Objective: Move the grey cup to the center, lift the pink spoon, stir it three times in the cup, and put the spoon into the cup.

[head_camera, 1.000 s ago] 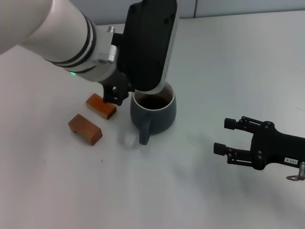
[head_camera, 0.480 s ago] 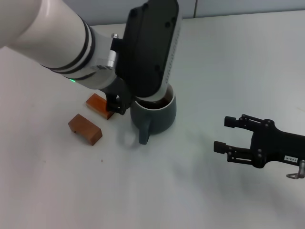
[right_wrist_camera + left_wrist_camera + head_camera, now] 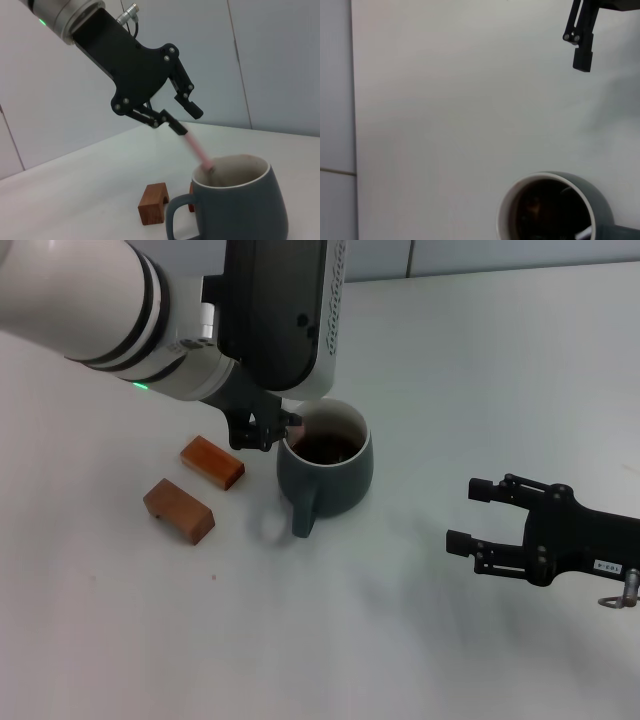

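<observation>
Right gripper [image 3: 470,515] sits nearest the robot, low over the white table [image 3: 450,370] at the right side, arm coming in from the right edge, fingers pointing left toward the mug. Jaws apart, holding nothing.

Further out, 2 brown wooden blocks [image 3: 178,510] lie on the left, side by side but not touching, just beside the grey cup [image 3: 325,472]. Cup stands upright mid-table, loop handle toward the robot, dark inside in the head view.

Left arm reaches in from the upper left, wrist housing pitched forward over the far-left rim of the cup. Left gripper [image 3: 186,119] hangs just above that rim, tilted. In the right wrist view its 2 fingers stand slightly apart, not closed together. The pink spoon [image 3: 199,149] runs slanted from the tip of the lower finger [image 3: 176,127] down into the cup, handle leaning on the rim, bowl end inside and out of sight. Cannot tell if that finger actually touches the handle, or if the spoon is pinched between both.

Left wrist view: cup mouth with a pale sliver of spoon inside.
</observation>
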`<control>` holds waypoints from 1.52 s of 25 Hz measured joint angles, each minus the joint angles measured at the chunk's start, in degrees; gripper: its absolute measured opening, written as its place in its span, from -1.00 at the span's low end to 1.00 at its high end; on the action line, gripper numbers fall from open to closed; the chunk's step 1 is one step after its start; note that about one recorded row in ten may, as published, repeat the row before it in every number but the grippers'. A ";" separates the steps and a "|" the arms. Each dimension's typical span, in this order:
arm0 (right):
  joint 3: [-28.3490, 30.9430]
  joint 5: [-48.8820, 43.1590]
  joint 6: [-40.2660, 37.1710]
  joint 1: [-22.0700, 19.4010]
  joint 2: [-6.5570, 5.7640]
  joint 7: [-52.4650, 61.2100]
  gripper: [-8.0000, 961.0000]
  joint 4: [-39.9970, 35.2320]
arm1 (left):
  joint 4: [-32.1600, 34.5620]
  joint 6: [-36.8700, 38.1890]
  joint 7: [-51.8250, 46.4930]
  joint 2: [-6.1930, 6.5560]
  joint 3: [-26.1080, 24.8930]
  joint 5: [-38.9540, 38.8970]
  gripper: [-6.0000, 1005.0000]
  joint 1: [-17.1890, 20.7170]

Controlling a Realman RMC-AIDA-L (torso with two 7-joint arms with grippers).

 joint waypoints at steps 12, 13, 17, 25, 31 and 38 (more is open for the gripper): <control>0.08 -0.01 -0.15 0.22 -0.09 0.17 0.71 -0.21 | 9.18 4.09 1.74 0.19 -13.48 -12.64 -0.10 5.46; 0.16 -0.01 -0.25 0.25 -0.08 0.16 0.71 -0.24 | 10.17 5.26 2.84 0.28 -17.41 -17.09 -0.02 7.07; 0.34 0.55 -0.87 0.02 0.03 -0.27 0.71 -1.08 | 10.54 6.83 6.52 0.45 -26.43 -27.33 0.40 11.76; 0.18 2.92 -0.99 -0.60 0.10 -0.52 0.71 -2.36 | -0.13 0.11 22.61 0.10 -30.63 -46.57 0.66 33.97; 0.28 3.01 -0.96 -0.09 0.19 -0.54 0.71 -2.38 | -15.06 -3.78 32.35 0.01 -26.63 -52.32 0.66 36.02; -0.02 3.05 -0.69 0.21 0.19 -0.54 0.71 -1.99 | -25.66 -13.78 39.90 0.03 -15.01 -57.54 0.65 35.05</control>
